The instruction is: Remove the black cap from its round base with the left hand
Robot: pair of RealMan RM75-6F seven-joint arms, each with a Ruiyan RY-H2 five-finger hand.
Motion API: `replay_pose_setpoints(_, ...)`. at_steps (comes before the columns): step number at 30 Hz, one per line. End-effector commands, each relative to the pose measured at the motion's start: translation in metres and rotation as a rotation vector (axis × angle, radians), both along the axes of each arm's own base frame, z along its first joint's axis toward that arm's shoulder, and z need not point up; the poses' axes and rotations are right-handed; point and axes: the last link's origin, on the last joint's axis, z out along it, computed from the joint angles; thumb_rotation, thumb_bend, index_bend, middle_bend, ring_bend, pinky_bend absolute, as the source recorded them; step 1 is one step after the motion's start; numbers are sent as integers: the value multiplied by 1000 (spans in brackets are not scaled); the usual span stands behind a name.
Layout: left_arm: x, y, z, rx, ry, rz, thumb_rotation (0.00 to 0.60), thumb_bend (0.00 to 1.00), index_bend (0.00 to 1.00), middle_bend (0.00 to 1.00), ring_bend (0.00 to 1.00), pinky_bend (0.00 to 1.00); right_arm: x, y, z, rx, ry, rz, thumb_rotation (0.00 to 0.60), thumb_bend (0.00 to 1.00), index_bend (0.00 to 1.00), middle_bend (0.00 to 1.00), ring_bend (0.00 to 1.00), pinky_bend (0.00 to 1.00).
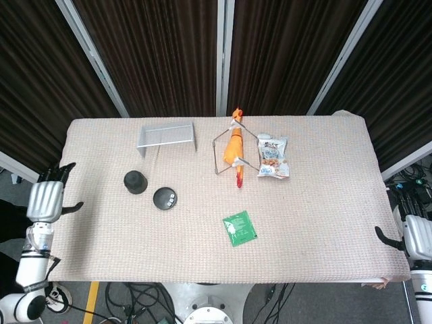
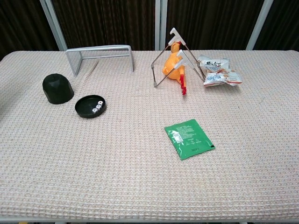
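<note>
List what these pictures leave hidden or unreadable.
- Dice in the round base: pips too small, both views.
- Right hand: head view, cut off by the frame edge.
- Snack bag print: too small to read.
- Black cap interior: hidden, it stands mouth down.

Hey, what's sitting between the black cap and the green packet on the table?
The round base with small white dice in it lies between the black cap and the green packet, close beside the cap. Past it, only bare mat. The chest view shows this best.
</note>
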Motion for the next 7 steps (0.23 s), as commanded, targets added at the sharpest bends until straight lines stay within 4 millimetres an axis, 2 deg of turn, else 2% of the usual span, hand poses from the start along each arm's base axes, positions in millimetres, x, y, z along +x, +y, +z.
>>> replay_pose_setpoints(1, -5, -37, 4, -34, 33, 12, 600, 75, 138, 196, 80, 195, -1, 3, -6, 27, -5, 7, 600, 197, 0, 16, 0, 0)
replay_pose_setpoints(3, -3, -51, 6, -43, 38, 17, 600, 73, 138, 194, 80, 192, -1, 3, -9, 41, -10, 8, 600, 192, 0, 13, 0, 0)
replay_pose_setpoints(7, -1, -68, 8, -26, 46, 16, 600, 72, 139, 194, 80, 187, -1, 4, -12, 56, -11, 12, 600, 191, 0, 10, 0, 0)
